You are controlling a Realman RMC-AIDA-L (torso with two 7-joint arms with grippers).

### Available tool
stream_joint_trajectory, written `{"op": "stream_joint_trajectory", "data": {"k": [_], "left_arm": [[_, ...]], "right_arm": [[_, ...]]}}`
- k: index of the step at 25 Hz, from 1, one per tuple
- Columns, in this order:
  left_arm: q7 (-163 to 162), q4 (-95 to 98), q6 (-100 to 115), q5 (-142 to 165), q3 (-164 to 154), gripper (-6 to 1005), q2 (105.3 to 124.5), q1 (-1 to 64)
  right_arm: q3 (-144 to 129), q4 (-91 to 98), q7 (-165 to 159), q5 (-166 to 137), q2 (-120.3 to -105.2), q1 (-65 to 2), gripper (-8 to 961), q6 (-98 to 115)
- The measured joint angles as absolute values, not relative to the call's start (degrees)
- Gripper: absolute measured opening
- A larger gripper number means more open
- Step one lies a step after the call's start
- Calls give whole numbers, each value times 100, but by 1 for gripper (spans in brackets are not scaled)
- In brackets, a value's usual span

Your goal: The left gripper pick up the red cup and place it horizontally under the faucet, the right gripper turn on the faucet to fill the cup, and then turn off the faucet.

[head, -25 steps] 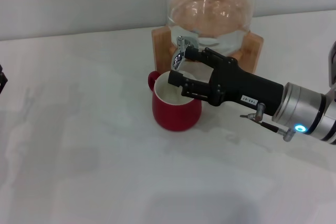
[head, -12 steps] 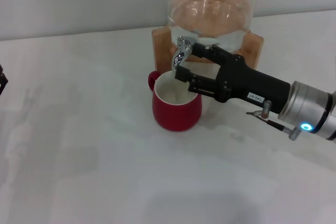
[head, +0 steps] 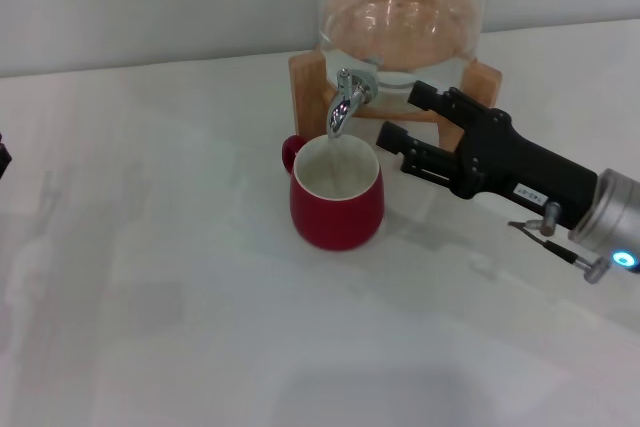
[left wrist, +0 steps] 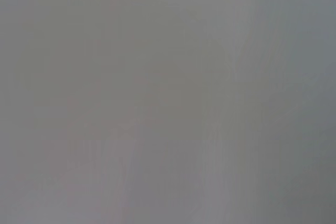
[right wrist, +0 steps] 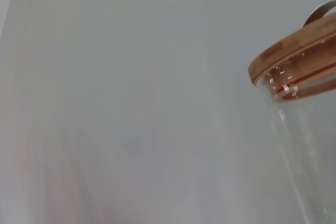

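A: Where is the right gripper (head: 398, 115)?

B: Over the white table (head: 150, 297), on the right side of the head view. Its two black fingers are spread apart with nothing between them, the tips pointing toward the faucet (head: 346, 103). The faucet sits just off the fingertips, close but not touched. One finger runs higher, toward the jar; the other runs lower, toward the cup.

A: And the red cup (head: 336, 197)?

B: Upright on the table, just beside and below the lower finger, directly under the spout. Its white inside faces up and its small loop handle is on the side away from the gripper. A thin stream appears to run from the spout into the cup, though it is faint.

A: What stands behind the gripper's tips?

B: The clear glass jar (head: 398, 22) on its wooden stand (head: 306, 87), beyond the fingertips and carrying the faucet on its front. The right wrist view shows only the top of that jar, with a wooden lid (right wrist: 294, 51) and a metal loop at the edge; none of the gripper's own fingers appear there.

A: The left gripper (head: 4, 157)?

B: Far from the right one, only a dark sliver at the left edge of the head view. I cannot tell how its fingers stand. Its wrist view shows plain grey and nothing else
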State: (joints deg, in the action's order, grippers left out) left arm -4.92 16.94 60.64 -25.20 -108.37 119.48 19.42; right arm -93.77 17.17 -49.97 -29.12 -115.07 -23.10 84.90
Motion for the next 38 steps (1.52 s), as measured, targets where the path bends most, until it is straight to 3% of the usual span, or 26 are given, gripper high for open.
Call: {"op": "stream_joint_trajectory", "data": {"k": [38], "left_arm": [[-528,1687,6061,-2497,-10854,885,11953,2014]], "right_arm": [[-10345,2250,-5276,-3121,-11610,-2543,868,8134]]}}
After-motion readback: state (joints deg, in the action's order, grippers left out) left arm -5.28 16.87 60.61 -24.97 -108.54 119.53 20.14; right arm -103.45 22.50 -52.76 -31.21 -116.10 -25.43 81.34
